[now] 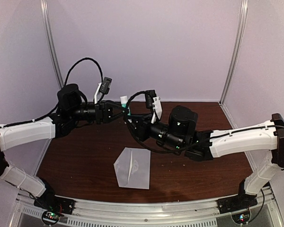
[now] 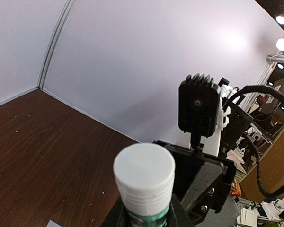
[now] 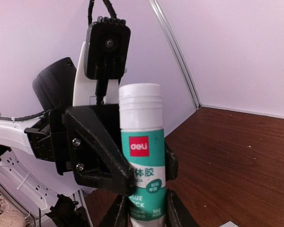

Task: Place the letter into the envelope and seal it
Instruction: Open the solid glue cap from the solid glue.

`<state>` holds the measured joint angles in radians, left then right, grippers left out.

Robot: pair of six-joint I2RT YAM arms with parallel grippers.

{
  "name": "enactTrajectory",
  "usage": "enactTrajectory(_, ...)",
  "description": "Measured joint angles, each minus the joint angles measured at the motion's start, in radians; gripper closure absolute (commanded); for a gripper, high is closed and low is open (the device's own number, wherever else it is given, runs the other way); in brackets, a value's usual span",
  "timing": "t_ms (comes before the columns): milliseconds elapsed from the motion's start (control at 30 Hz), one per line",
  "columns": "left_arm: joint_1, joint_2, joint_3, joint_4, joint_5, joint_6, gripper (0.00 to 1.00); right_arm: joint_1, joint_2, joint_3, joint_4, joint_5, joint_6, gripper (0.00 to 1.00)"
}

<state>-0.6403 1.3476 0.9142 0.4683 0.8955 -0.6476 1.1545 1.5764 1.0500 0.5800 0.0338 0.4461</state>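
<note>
The envelope [image 1: 132, 168] lies flat on the brown table [image 1: 85, 156] near the front, pale grey, its pointed flap open to the left. I see no letter apart from it. High above the table, both grippers meet on a glue stick [image 1: 124, 100] with a green label and a white cap. My right gripper [image 3: 148, 213] is opening around the lower end of the glue stick [image 3: 142, 142]. My left gripper [image 2: 144, 215] is shut on the stick's middle, below the white cap [image 2: 144, 172]. The left gripper's black fingers [image 3: 102, 158] clamp the label from both sides.
Pale walls with metal corner posts [image 1: 51, 42] close in the table at the back and sides. A metal rail [image 1: 146, 210] carrying the arm bases runs along the near edge. Black cables [image 1: 85, 64] loop above the left wrist.
</note>
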Motion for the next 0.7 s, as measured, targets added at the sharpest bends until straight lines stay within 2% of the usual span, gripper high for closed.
enactTrajectory(167,-0.002,0.001,0.0,0.002,-0.002,0.01,1.0,0.0,-0.002,-0.005,-0.013,0.003,0.008,0.31)
enactTrajectory(333,-0.002,0.001,0.0,0.0,-0.008,0.021,1.0,0.0,-0.042,-0.03,-0.05,0.018,0.021,0.18)
enactTrajectory(467,-0.002,0.001,0.0,-0.039,-0.043,0.061,1.0,0.0,-0.113,-0.06,-0.109,0.055,0.02,0.16)
enactTrajectory(600,-0.026,0.001,0.014,-0.147,-0.131,0.152,1.0,-0.016,-0.193,-0.048,-0.22,0.084,0.02,0.21)
enactTrajectory(700,-0.082,0.007,0.053,-0.248,-0.214,0.238,1.0,-0.058,-0.208,0.023,-0.351,0.08,0.024,0.27)
